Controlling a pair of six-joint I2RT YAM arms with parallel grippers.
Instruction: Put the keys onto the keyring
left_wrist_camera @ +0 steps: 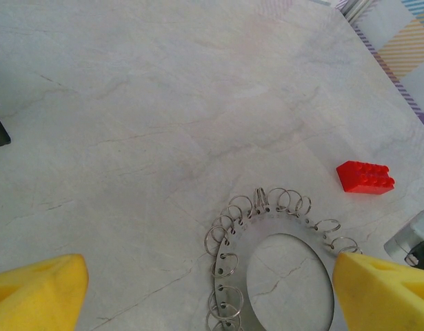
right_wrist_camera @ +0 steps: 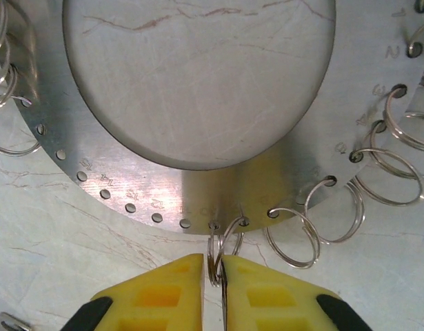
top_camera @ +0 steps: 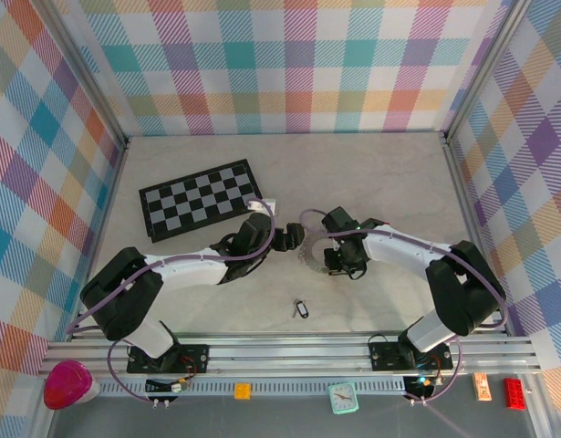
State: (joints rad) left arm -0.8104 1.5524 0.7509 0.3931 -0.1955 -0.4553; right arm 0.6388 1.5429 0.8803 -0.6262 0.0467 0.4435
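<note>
Right claw — keyring flat, loop edge-on

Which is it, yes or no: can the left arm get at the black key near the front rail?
Probably yes. The left gripper is open and empty by the keyring; the black key lies alone on bare table nearby, nothing over it.

Keyring fills the upper frame: flat silvery plate with a big round opening, small holes along the rim, stamped numbers beside them. Split rings hang through holes at right and upper left. Bottom centre: right claw, yellow fingers nearly together, not yet closed on one small split ring at the plate's lower edge. Pale marbled worktop underneath.
</note>
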